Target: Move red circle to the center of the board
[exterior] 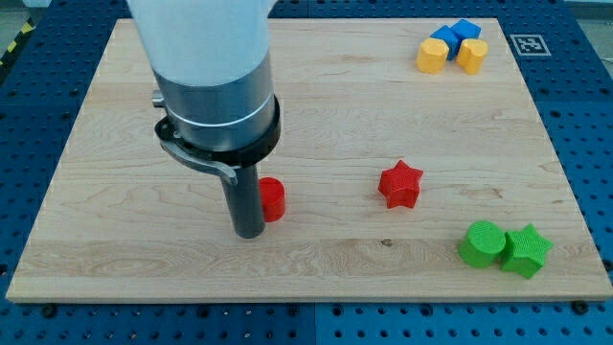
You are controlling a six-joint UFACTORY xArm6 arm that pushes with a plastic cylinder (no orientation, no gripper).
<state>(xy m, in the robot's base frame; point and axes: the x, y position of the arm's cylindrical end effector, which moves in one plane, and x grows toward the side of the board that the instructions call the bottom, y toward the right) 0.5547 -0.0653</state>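
The red circle (273,199) is a short red cylinder on the wooden board (316,105), left of the board's middle and a bit below it. My tip (249,231) rests on the board right against the red circle's left side; the dark rod hides part of the block. The arm's large grey and white body rises above it toward the view's top left.
A red star (400,184) lies right of the red circle. A green circle (482,243) and a green star (527,250) sit at the bottom right. Two yellow blocks (433,56) (472,55) and two blue blocks (456,34) cluster at the top right.
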